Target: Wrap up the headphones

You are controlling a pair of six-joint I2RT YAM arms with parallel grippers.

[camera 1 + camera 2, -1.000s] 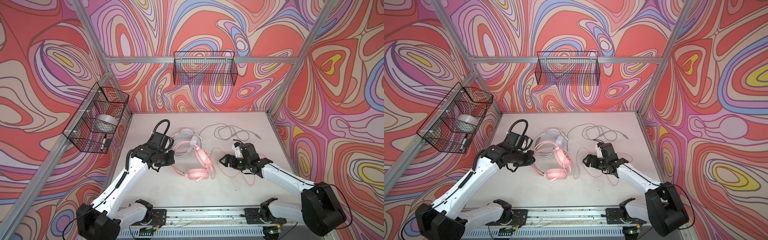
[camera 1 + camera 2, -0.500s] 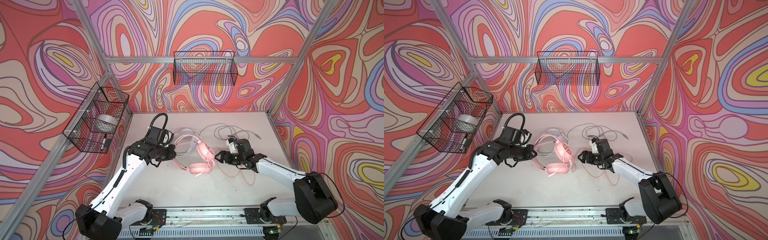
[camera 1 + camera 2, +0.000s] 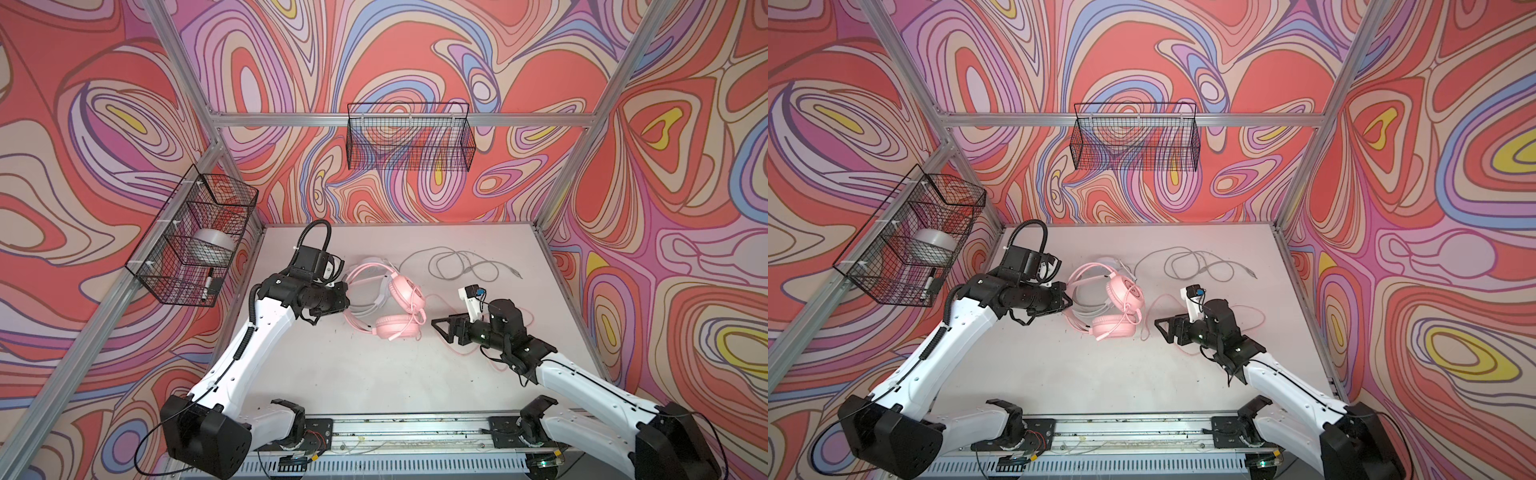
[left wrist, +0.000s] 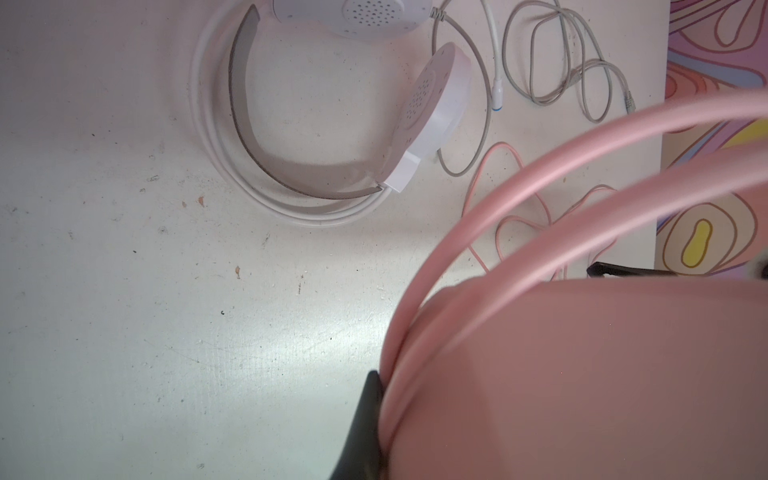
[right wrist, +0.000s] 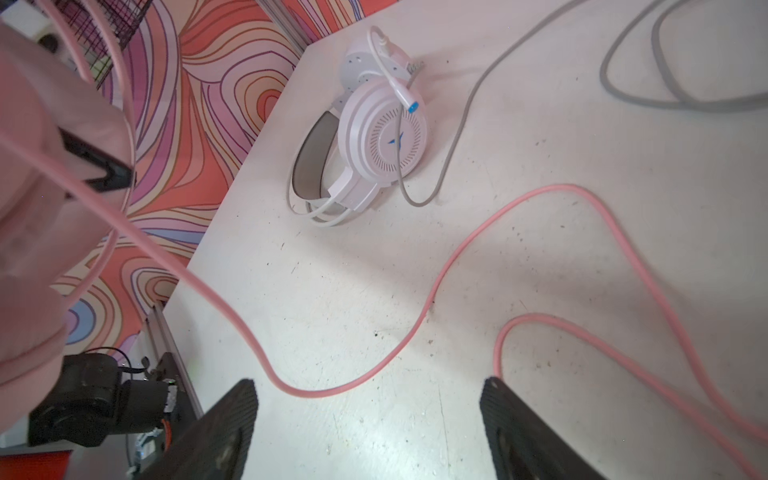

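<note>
The left fingers (image 4: 365, 419) are clamped shut on the band of the pale pink over-ear headset (image 3: 400, 291), which is held tilted at the middle of both top views. The white plastic headset (image 5: 382, 141) lies on the white counter (image 3: 374, 374) just behind it. Right of centre, the right fingers (image 5: 224, 432) stand wide and empty above the loose pink cable (image 5: 573, 187).

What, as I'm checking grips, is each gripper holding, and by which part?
The left gripper is shut on the pink headset, gripping its headband. The right gripper is open and holds nothing.
</note>
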